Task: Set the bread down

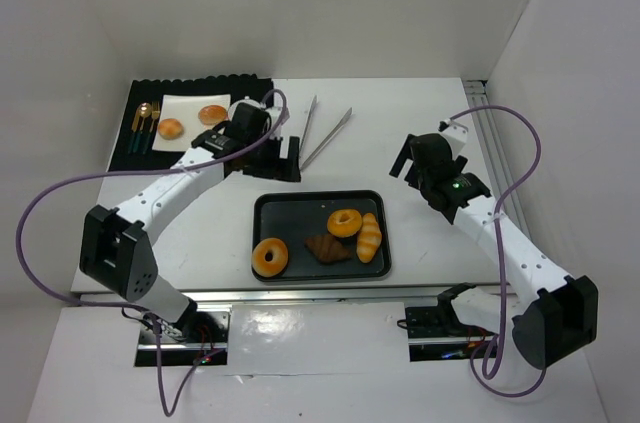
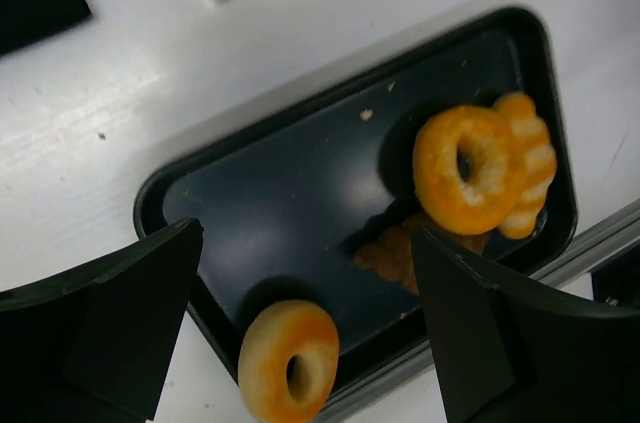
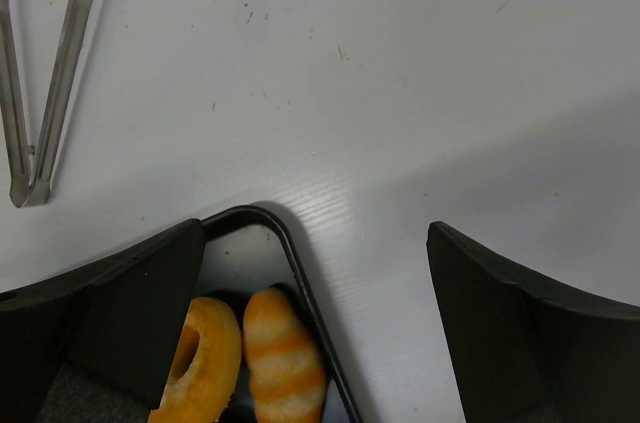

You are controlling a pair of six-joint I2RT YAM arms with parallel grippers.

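Observation:
Two small round golden buns lie on a white plate at the back left, seen only in the top view. My left gripper is open and empty, to the right of the plate and behind the black tray. In the left wrist view the gripper hangs open over the tray. My right gripper is open and empty, to the right of the tray's far right corner. In the right wrist view it frames that corner.
The tray holds two ring donuts, a ridged roll and a brown croissant. Metal tongs lie behind the tray. Cutlery lies on a black mat left of the plate. Walls enclose the table.

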